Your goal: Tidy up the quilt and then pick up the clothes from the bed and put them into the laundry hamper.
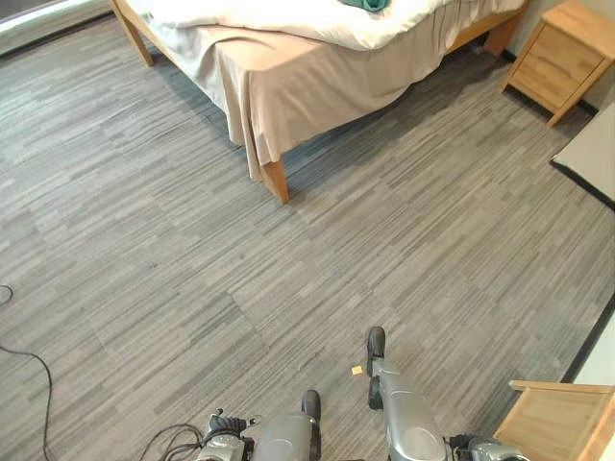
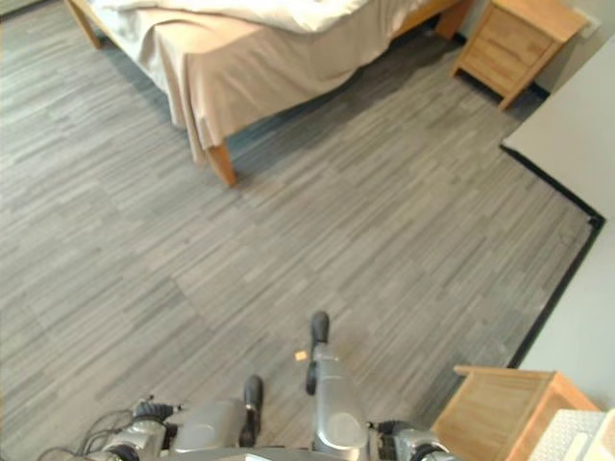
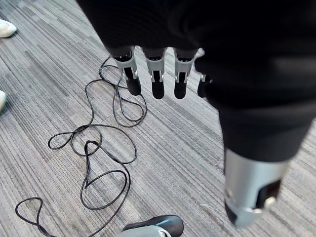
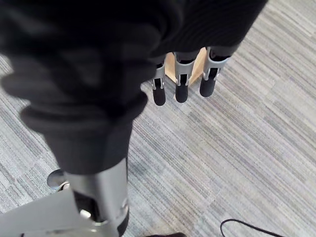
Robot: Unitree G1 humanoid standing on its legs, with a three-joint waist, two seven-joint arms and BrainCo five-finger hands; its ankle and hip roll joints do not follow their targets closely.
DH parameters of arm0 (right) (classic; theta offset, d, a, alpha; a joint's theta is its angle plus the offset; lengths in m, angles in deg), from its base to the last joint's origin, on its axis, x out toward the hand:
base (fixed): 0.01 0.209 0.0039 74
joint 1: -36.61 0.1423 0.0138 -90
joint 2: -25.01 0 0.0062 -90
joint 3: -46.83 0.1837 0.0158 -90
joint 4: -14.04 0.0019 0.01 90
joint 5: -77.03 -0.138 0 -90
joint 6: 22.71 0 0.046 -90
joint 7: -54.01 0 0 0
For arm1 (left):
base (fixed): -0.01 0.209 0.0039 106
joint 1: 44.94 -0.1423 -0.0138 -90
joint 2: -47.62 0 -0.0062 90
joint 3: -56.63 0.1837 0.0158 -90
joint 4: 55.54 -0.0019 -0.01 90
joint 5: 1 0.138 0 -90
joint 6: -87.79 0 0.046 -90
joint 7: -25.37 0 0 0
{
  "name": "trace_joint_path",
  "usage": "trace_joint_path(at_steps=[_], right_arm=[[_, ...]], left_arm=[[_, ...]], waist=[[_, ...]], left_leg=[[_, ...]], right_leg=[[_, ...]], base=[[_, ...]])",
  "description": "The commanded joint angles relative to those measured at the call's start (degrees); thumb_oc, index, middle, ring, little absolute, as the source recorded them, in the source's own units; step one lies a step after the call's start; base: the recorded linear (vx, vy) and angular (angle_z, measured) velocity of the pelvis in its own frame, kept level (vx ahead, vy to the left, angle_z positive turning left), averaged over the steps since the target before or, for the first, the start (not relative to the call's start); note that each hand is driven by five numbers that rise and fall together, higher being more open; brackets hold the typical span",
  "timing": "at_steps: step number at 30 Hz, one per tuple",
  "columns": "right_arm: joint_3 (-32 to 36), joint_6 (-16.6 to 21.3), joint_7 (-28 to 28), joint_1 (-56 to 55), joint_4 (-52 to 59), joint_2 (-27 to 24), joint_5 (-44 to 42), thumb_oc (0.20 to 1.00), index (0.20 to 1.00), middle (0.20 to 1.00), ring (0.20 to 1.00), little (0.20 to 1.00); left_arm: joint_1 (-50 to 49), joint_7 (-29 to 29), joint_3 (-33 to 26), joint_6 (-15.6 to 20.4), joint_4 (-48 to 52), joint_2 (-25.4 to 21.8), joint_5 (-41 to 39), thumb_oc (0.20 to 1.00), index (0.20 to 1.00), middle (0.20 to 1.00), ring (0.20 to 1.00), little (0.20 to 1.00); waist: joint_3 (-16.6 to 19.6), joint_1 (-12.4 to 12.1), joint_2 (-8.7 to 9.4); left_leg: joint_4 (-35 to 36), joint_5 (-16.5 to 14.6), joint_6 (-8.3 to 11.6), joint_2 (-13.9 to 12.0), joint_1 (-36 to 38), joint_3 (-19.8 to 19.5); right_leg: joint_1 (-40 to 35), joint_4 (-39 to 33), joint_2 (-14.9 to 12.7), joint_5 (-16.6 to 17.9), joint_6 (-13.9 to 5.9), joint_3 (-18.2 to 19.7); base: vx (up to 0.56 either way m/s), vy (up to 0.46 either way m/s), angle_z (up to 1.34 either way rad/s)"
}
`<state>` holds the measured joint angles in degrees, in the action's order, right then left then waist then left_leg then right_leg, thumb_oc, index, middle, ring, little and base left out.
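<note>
The bed [image 1: 288,91] stands across the floor from me, on light wooden legs with a beige sheet hanging down its side. A white quilt [image 1: 317,19] lies rumpled on top, its edge drooping over the sheet. A teal garment [image 1: 366,4] rests on the quilt. My left hand [image 3: 158,81] hangs over the grey floor with straight fingers and holds nothing. My right hand [image 4: 181,84] also hangs low with straight, empty fingers, and a light wooden piece [image 4: 170,66] stands just past them.
A wooden nightstand [image 1: 560,58] stands right of the bed. A light wooden box [image 1: 557,421] sits close by at my right. A pale surface with a black edge [image 1: 591,154] borders the right side. A person's white shoes [image 3: 6,27] show to my left.
</note>
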<state>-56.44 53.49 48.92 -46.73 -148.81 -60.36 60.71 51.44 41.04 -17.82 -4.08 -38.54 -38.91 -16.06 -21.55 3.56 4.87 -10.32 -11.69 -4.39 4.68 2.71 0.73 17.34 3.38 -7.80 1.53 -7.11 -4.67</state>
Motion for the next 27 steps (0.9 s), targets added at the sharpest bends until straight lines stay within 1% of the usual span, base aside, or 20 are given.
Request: trace_joint_path(at_steps=[1, 2, 3, 4, 5, 6, 7, 8, 10, 11, 12, 13, 16, 18, 21, 23, 24, 25, 26, 27], right_arm=[[-1.16, -0.48, -0.89, -0.92, -0.08, -1.20, 0.69, 1.000, 1.000, 1.000, 1.000, 1.000], [-0.78, -0.72, -1.21, -1.65, -0.51, -1.09, 1.51, 1.000, 1.000, 1.000, 1.000, 1.000], [-0.08, -1.52, -1.50, -2.45, -0.94, -1.18, 3.12, 1.000, 1.000, 1.000, 1.000, 1.000], [0.23, -0.74, -1.44, -2.96, -2.72, -1.49, 5.97, 1.000, 1.000, 1.000, 1.000, 1.000], [0.02, 2.07, -2.43, -3.11, -3.45, -2.08, 5.80, 1.000, 1.000, 1.000, 1.000, 1.000], [-0.31, 2.74, -2.91, -2.84, -2.91, -2.26, 5.23, 1.000, 1.000, 1.000, 1.000, 1.000], [-0.76, 2.73, -3.60, -2.31, -1.94, -2.41, 4.54, 1.000, 1.000, 1.000, 1.000, 1.000], [-1.44, 3.48, -4.47, -1.69, -0.54, -2.84, 3.72, 1.000, 1.000, 1.000, 1.000, 1.000], [-2.03, 4.09, -4.76, -0.91, 0.72, -3.30, 2.57, 1.000, 1.000, 1.000, 1.000, 1.000], [-2.52, 5.08, -4.80, 0.03, 1.50, -3.49, 1.98, 1.000, 1.000, 1.000, 1.000, 1.000], [-2.64, 5.37, -4.82, 0.24, 1.67, -3.48, 1.88, 1.000, 1.000, 1.000, 1.000, 1.000], [-3.00, 5.66, -4.92, 1.00, 2.05, -3.45, 1.41, 1.000, 1.000, 1.000, 1.000, 1.000], [-4.50, 5.66, -4.79, 3.45, 3.25, -3.64, -2.84, 1.000, 1.000, 1.000, 1.000, 1.000], [-4.69, 5.36, -4.82, 3.16, 3.38, -3.67, -3.68, 1.000, 1.000, 1.000, 1.000, 1.000], [-4.25, 4.84, -5.40, 2.67, 2.66, -3.28, -2.08, 1.000, 1.000, 1.000, 1.000, 1.000], [-2.90, 3.47, -5.73, 2.31, 1.46, -2.93, -1.95, 1.000, 1.000, 1.000, 1.000, 1.000], [-1.20, 3.35, -5.76, 1.26, 1.24, -2.53, -1.16, 1.000, 1.000, 1.000, 1.000, 1.000], [-0.89, 3.48, -5.74, 0.83, 1.33, -2.53, -0.93, 1.000, 1.000, 1.000, 1.000, 1.000], [-0.51, 4.15, -5.53, 0.12, 1.47, -2.54, -0.13, 1.000, 1.000, 1.000, 1.000, 1.000], [-0.86, 4.62, -5.43, -0.06, 1.47, -2.55, 0.52, 1.000, 1.000, 1.000, 1.000, 1.000]], left_arm=[[-1.98, 0.35, 1.77, -0.57, 0.56, 3.45, 1.33, 1.000, 1.000, 1.000, 1.000, 1.000], [-2.55, 0.54, 2.13, -0.79, 0.41, 3.84, 1.53, 1.000, 1.000, 1.000, 1.000, 1.000], [-3.30, 0.83, 2.07, -1.37, 0.38, 4.32, 1.51, 1.000, 1.000, 1.000, 1.000, 1.000], [-3.88, 0.26, 2.53, -2.18, 0.37, 4.45, 1.21, 1.000, 1.000, 1.000, 1.000, 1.000], [-3.53, -0.18, 2.68, -1.32, 0.58, 4.44, 0.52, 1.000, 1.000, 1.000, 1.000, 1.000], [-3.48, 0.02, 2.42, -0.56, 0.57, 4.68, -0.13, 1.000, 1.000, 1.000, 1.000, 1.000], [-3.33, 0.38, 2.03, -0.09, 0.84, 5.03, -0.67, 1.000, 1.000, 1.000, 1.000, 1.000], [-2.76, 0.73, 1.67, 0.55, 1.34, 5.31, -1.53, 1.000, 1.000, 1.000, 1.000, 1.000], [-2.01, 1.19, 1.76, 1.11, 1.97, 5.41, -1.84, 1.000, 1.000, 1.000, 1.000, 1.000], [-1.30, 1.65, 1.86, 1.79, 2.23, 5.24, -2.82, 1.000, 1.000, 1.000, 1.000, 1.000], [-1.15, 1.76, 1.85, 1.88, 2.27, 5.14, -3.13, 1.000, 1.000, 1.000, 1.000, 1.000], [-0.98, 1.87, 1.79, 2.26, 2.21, 4.88, -3.68, 1.000, 1.000, 1.000, 1.000, 1.000], [-1.69, 2.13, 2.38, 3.17, 2.03, 3.81, -4.72, 1.000, 1.000, 1.000, 1.000, 1.000], [-2.29, 2.97, 2.79, 2.73, 1.76, 4.06, -6.88, 1.000, 1.000, 1.000, 1.000, 1.000], [-3.05, 3.87, -0.09, 1.35, 0.33, 5.18, -8.39, 1.000, 1.000, 1.000, 1.000, 1.000], [-3.51, 4.26, -1.39, -0.45, -1.01, 5.61, -6.15, 1.000, 1.000, 1.000, 1.000, 1.000], [-3.98, 4.55, -1.96, -0.15, -1.98, 5.44, -4.48, 1.000, 1.000, 1.000, 1.000, 1.000], [-3.96, 4.43, -2.06, -0.11, -2.19, 5.28, -4.31, 1.000, 1.000, 1.000, 1.000, 1.000], [-3.99, 3.96, -2.72, 0.98, -2.18, 4.74, -3.09, 1.000, 1.000, 1.000, 1.000, 1.000], [-3.88, 3.84, -2.86, 1.68, -1.98, 4.24, -3.60, 1.000, 1.000, 1.000, 1.000, 1.000]], waist=[[1.53, 1.38, 0.08], [2.15, 1.98, -0.30], [3.59, 2.92, -1.33], [6.06, 4.23, -3.47], [7.85, 4.83, -3.95], [8.09, 4.73, -4.35], [8.30, 4.46, -3.84], [7.99, 3.40, -3.01], [6.91, 1.93, -2.29], [5.71, 0.77, -2.02], [5.65, 0.62, -1.81], [4.87, -0.18, -1.99], [3.04, -4.59, -3.59], [2.43, -6.30, -4.10], [4.12, -7.62, -3.56], [6.72, -8.64, -3.40], [8.19, -8.78, -3.83], [8.43, -8.58, -4.37], [8.55, -7.59, -5.29], [8.27, -6.95, -5.99]], left_leg=[[-8.66, -8.41, -1.24, 1.56, 1.52, -0.53], [-9.66, -9.02, -0.71, 0.82, 3.33, -0.30], [-10.44, -7.97, 0.85, -1.32, 6.49, -0.14], [-12.39, -2.15, 4.02, -5.80, 10.98, -0.37], [-20.28, 6.53, 6.10, -7.47, 9.18, -0.50], [-23.15, 9.06, 6.65, -8.18, 8.03, -0.50], [-29.18, 11.41, 6.92, -8.41, 4.59, -0.52], [-35.56, 11.99, 6.14, -6.89, -3.46, -0.67], [-36.99, 10.57, 4.58, -4.35, -12.55, -0.12], [-33.09, 9.78, 3.32, -3.01, -17.54, 0.75], [-31.62, 9.88, 3.09, -2.64, -18.28, 0.94], [-26.54, 9.91, 2.77, -2.39, -19.25, 1.23], [0.94, 16.88, 4.83, -1.51, -22.57, 0.08], [7.35, 18.70, 5.35, -1.48, -25.10, -0.65], [8.53, 16.50, 4.72, -3.07, -24.43, 2.62], [7.27, 15.72, 4.22, -4.42, -23.03, 5.36], [4.69, 14.81, 2.94, -4.57, -21.66, 5.64], [3.98, 14.41, 2.38, -4.67, -20.94, 5.63], [1.94, 13.64, 1.22, -4.36, -18.85, 5.59], [0.87, 12.81, 0.71, -4.18, -17.39, 4.72]], right_leg=[[-1.31, -6.41, -0.37, 9.18, -3.41, -0.12], [-1.03, -5.26, -0.40, 8.68, -2.97, -0.14], [-1.29, -3.66, 0.18, 7.37, -1.99, 0.14], [-0.62, 2.41, 1.47, 5.76, -0.58, 0.54], [-1.94, 4.63, 2.50, 4.31, 1.62, 0.19], [-3.12, 4.84, 3.46, 3.22, 2.63, -0.40], [-5.08, 4.14, 3.97, 2.55, 3.73, -0.15], [-7.99, 2.79, 4.37, 1.74, 4.78, 0.75], [-11.21, 1.91, 4.95, 0.63, 5.12, 2.24], [-13.27, 1.83, 5.72, -0.40, 5.29, 3.55], [-13.32, 1.89, 5.68, -0.54, 5.28, 3.78], [-14.35, 2.15, 6.49, -1.37, 5.27, 4.50], [-19.97, 1.00, 10.85, -4.92, 4.96, 7.09], [-24.01, 1.68, 11.74, -7.67, 5.10, 8.90], [-30.02, 6.32, 8.60, -12.39, 3.36, 8.04], [-32.46, 14.91, 4.20, -13.44, 1.40, 3.30], [-29.14, 29.69, -0.11, -9.20, -0.80, 0.41], [-27.36, 33.82, -0.83, -7.01, -0.89, 0.09], [-18.89, 46.39, -2.63, -1.89, -0.90, 0.37], [-14.13, 49.73, -2.37, -0.75, -0.11, 0.82]], base=[[0.86, -0.114, 0.30], [0.82, -0.114, 0.30], [1.25, -0.177, 0.29], [1.34, -0.199, 0.19], [1.10, -0.167, 0.21], [0.72, -0.148, 0.09], [0.50, -0.143, 0.13], [0.41, -0.137, -0.05], [0.30, -0.073, 0.02], [0.25, -0.029, -0.02], [0.31, -0.004, -0.15], [0.38, 0.024, -0.35], [0.65, 0.063, -0.58], [0.68, 0.105, -0.40], [0.66, 0.248, -0.76], [0.68, 0.309, -0.76], [0.51, 0.289, -0.17], [0.63, 0.406, -0.35], [0.42, 0.293, -0.46], [0.49, 0.294, -0.25]])
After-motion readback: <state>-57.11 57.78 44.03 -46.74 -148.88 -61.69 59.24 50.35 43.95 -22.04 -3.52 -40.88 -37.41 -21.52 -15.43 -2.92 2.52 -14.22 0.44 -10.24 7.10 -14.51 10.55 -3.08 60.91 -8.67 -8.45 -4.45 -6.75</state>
